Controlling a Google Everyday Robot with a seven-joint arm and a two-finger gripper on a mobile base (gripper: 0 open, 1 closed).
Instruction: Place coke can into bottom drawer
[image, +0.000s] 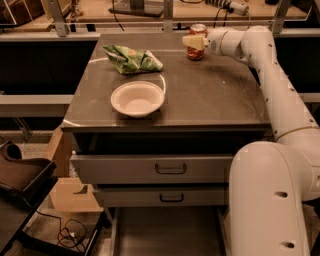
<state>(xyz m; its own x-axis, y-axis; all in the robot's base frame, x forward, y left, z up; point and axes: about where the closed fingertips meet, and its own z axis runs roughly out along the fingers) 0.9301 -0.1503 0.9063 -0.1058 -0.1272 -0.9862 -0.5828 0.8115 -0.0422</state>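
The coke can (198, 30), red with a silver rim, stands upright at the back right of the grey countertop (210, 95). My gripper (194, 42) reaches in from the right at mid-height of the can and covers its middle. The white arm (280, 95) runs down the right side of the view. The bottom drawer (167, 235) is pulled out at the bottom of the cabinet, its flat grey floor bare.
A white bowl (137, 99) sits near the counter's front left. A green snack bag (131, 59) lies behind it. Two shut drawer fronts with black handles (170, 169) (171, 198) sit above the open drawer. A brown chair (22, 177) stands at the left.
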